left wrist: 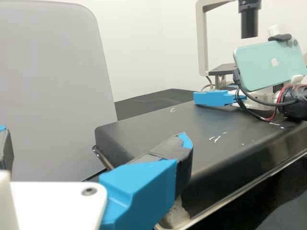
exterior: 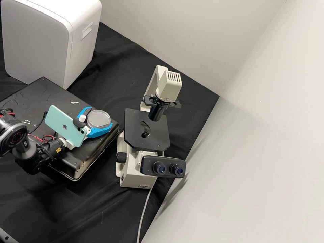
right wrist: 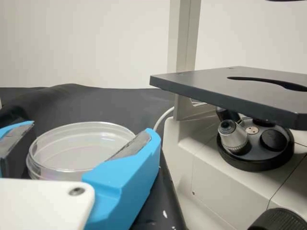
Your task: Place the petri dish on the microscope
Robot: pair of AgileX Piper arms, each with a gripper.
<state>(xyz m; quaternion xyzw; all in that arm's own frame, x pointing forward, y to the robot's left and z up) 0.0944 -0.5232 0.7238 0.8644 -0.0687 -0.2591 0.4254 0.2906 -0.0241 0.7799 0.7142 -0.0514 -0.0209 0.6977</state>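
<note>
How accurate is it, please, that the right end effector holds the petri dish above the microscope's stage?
No: the right end effector holds the petri dish above the black case beside the microscope, short of its stage, as the high view shows.

A laboratory, by the look of it; an inverted microscope (exterior: 141, 158) with twin eyepieces stands on a black-draped bench (exterior: 101, 209); a clear petri dish (exterior: 98, 118) near it; a white benchtop appliance (exterior: 47, 37) behind; bare white walls (exterior: 270, 135).

The petri dish (exterior: 98, 118) lies in the right pincer (exterior: 101, 118) over the case (exterior: 40, 98), left of the microscope (exterior: 131, 172).
</note>
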